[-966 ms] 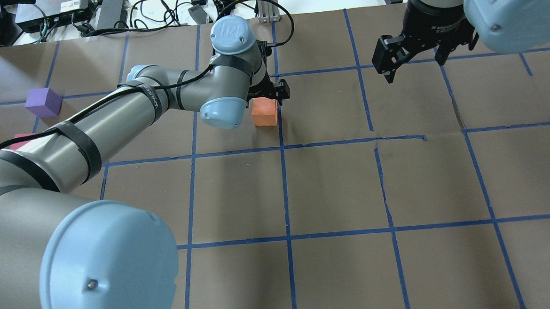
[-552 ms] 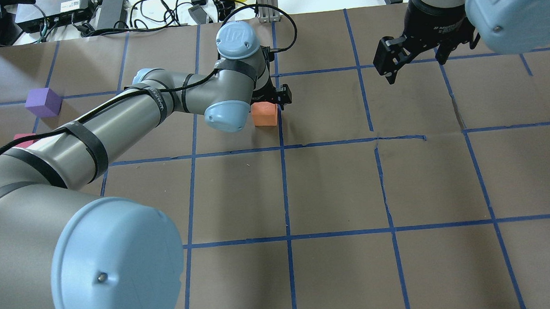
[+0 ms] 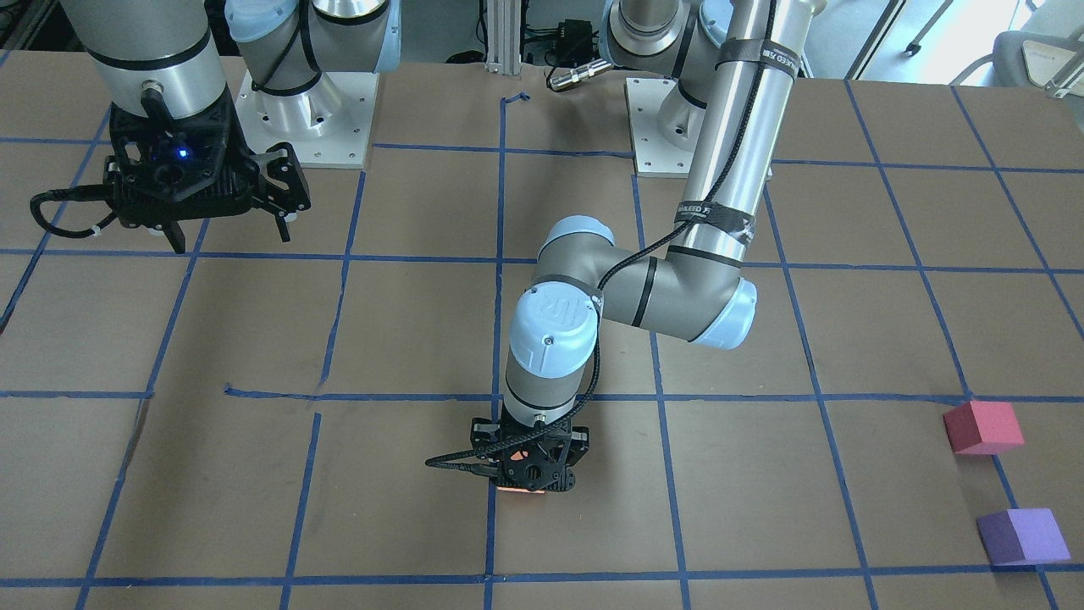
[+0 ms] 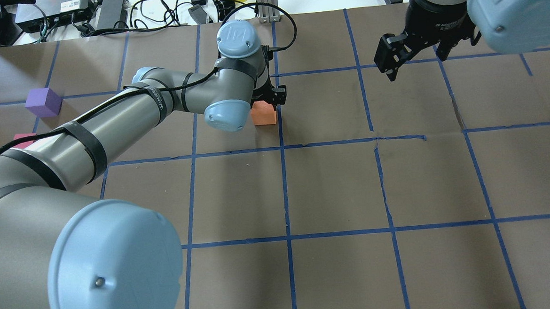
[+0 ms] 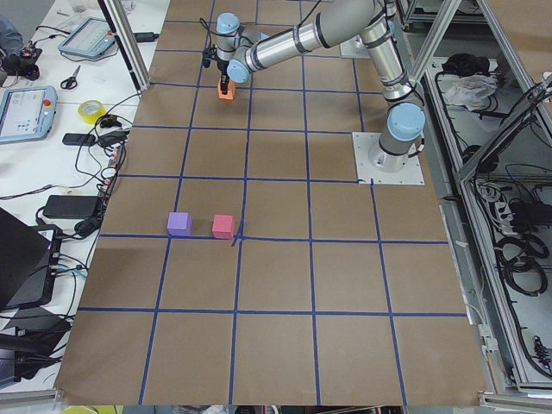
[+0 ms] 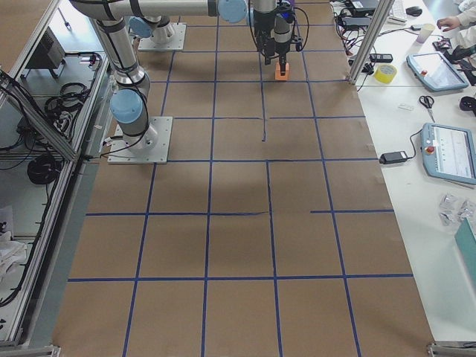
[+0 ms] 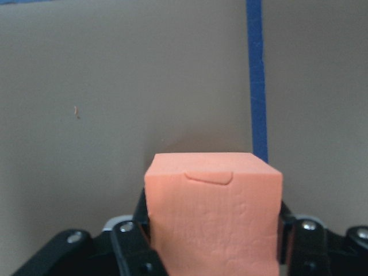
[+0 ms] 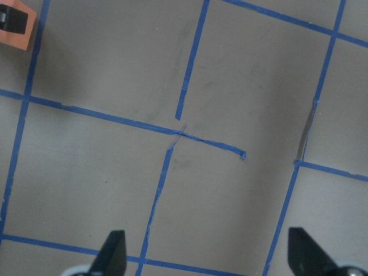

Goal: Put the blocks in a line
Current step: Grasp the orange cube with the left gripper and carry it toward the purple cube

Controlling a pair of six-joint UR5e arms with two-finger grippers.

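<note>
Gripping the orange block (image 7: 213,213) beside a blue tape line (image 7: 256,80) on the papered tabletop (image 4: 333,189).
My left fingers (image 7: 129,247) clamp its matte foam sides, wrist pointing straight down; right fingers (image 8: 112,256) hang spread, empty. The pinkish-red block (image 3: 982,426) and purple block (image 3: 1020,536) sit near each other, well apart leftward.

One block (image 7: 213,218) is held in the left gripper (image 3: 531,464), just beside a tape line (image 7: 256,80). A second block (image 5: 223,226) and a third block (image 5: 178,223) are located side by side, well to its left.
</note>
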